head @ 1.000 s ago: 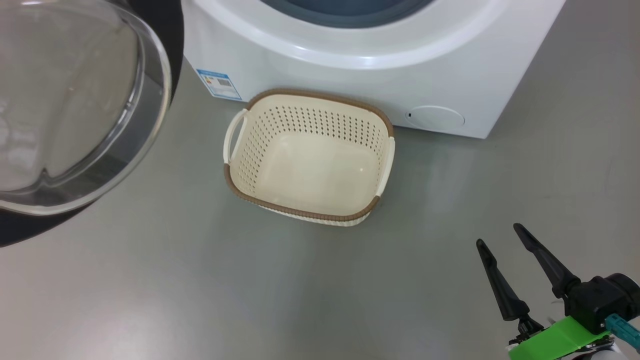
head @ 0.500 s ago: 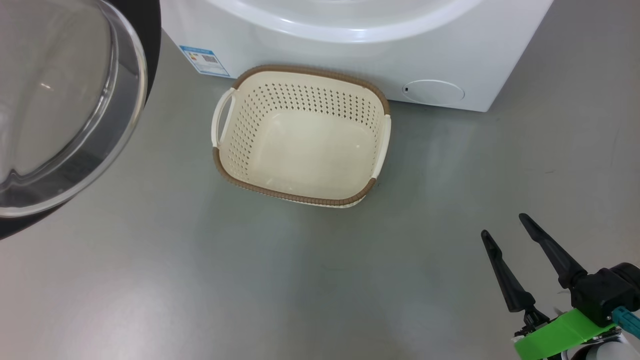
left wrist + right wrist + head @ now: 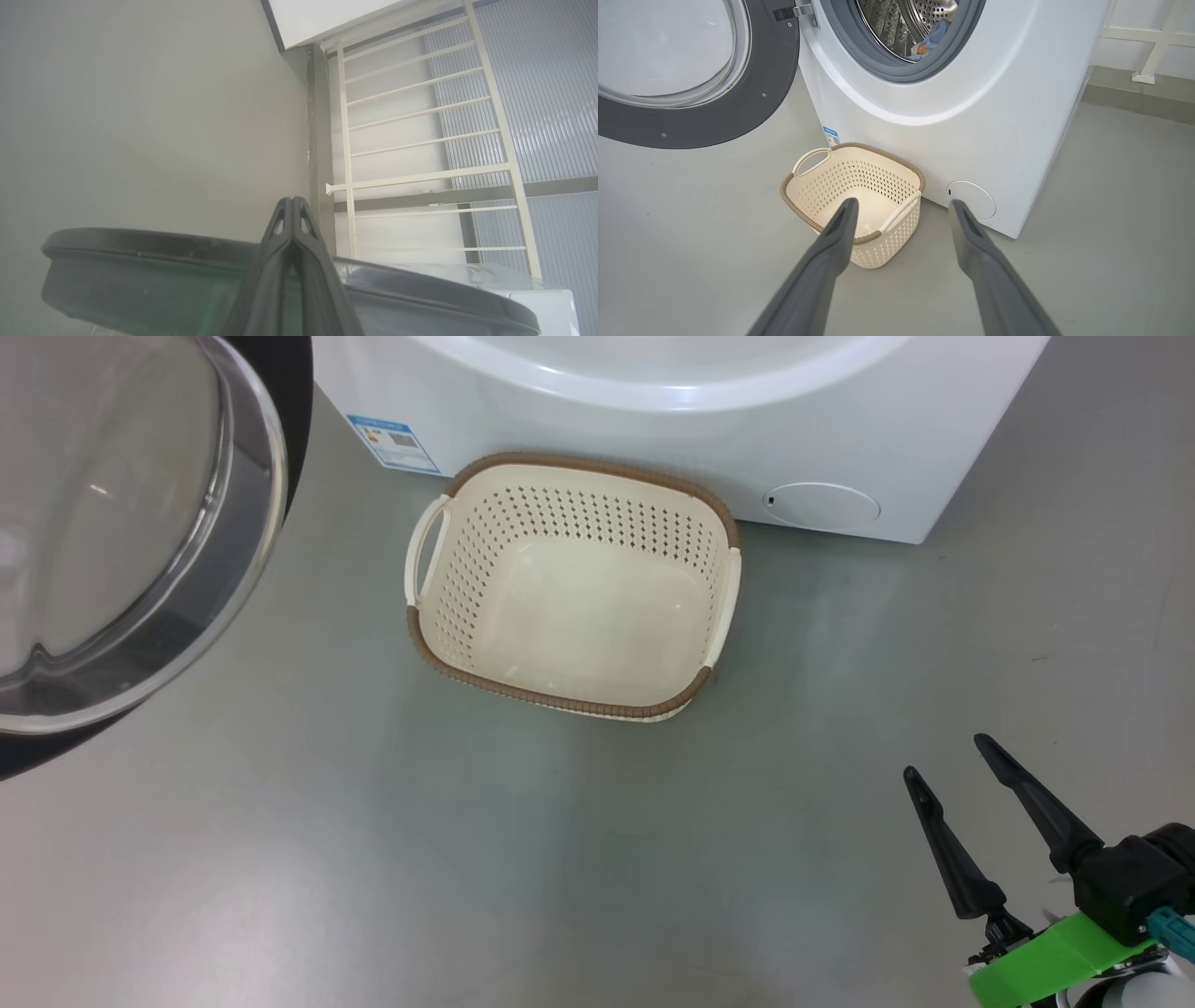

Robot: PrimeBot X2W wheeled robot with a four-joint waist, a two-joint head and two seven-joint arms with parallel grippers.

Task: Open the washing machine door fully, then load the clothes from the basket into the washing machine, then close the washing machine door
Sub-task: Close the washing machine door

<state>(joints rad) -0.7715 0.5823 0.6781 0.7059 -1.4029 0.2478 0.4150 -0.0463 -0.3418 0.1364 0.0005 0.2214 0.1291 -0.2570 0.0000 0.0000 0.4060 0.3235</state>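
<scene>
**Head view.** The basket stands empty on the grey floor. It sits just before the lower front of the washing machine, between the blue label sticker and the round flap. The washing machine door is swung open at upper left, its glass bowl bulging toward the camera. The right gripper is at lower right, well apart from the basket, with its fingers spread and nothing between them.

**Right wrist view.** This view adds the port that the head view cuts off: a grey-blue gasket and the steel perforated drum. The clothes, light blue with an orange patch, lie inside the drum at the opening's lower edge. Nothing stands between the door and the port.

**Left wrist view.** The left gripper has its fingers pressed together on nothing. They cross in front of the door's dark rim, and whether they touch it cannot be told. Beyond are a pale wall and a white railing.
</scene>
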